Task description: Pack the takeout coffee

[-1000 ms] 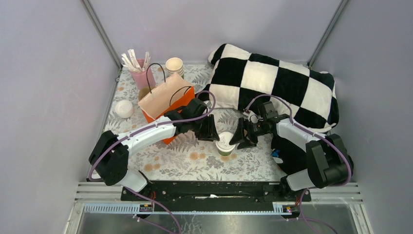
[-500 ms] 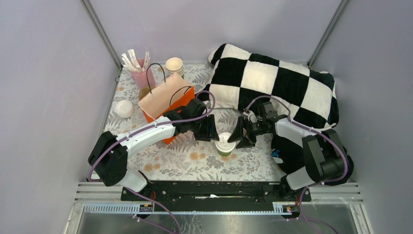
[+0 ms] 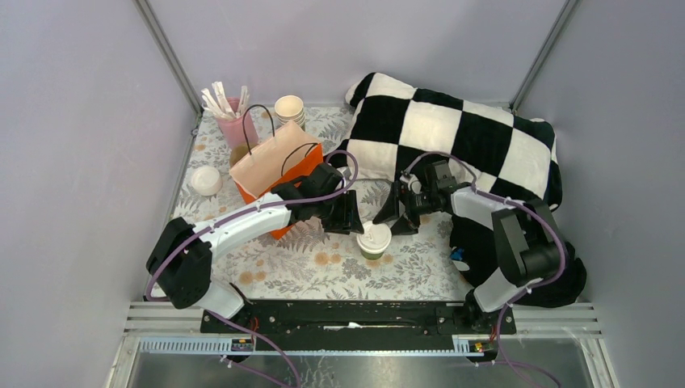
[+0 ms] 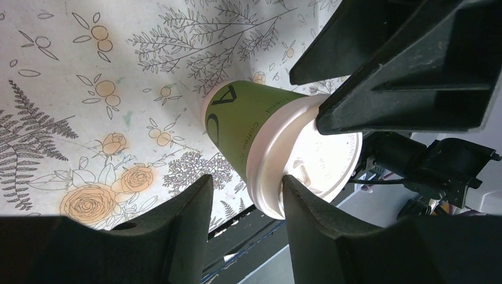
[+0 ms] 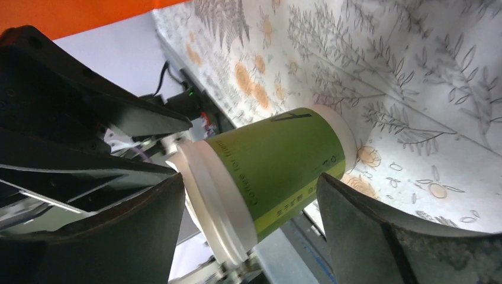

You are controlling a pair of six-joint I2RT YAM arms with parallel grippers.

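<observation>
So here's what we're looking at: the small green paper coffee cup with the white plastic lid [image 3: 374, 240] is standing upright on the floral-print tablecloth [image 3: 307, 271], roughly mid-table. It's just to the right of the orange paper bag with black handles [image 3: 275, 166] and in front of the black-and-white checkered cushion [image 3: 452, 137].

Both arms are crowded around it. The left gripper [image 3: 349, 217] comes in from the bag side. On its wrist cam the cup [image 4: 237, 127] has its lid sitting right between the fingers [image 4: 414, 77], and the rim looks like it's up against only the right-hand one. So it's not actually pinching the cup.

The right gripper [image 3: 396, 214] comes in from the cushion side with its jaws spread wide, wider than the cup. On its own cam the cup [image 5: 278, 163] lies between the fingers [image 5: 385, 236] and isn't being squeezed.

At the back left we've also got a pink holder of white sticks [image 3: 237, 121], a stack of lidless cream cups [image 3: 289, 107] and a loose white lid [image 3: 205, 179].
</observation>
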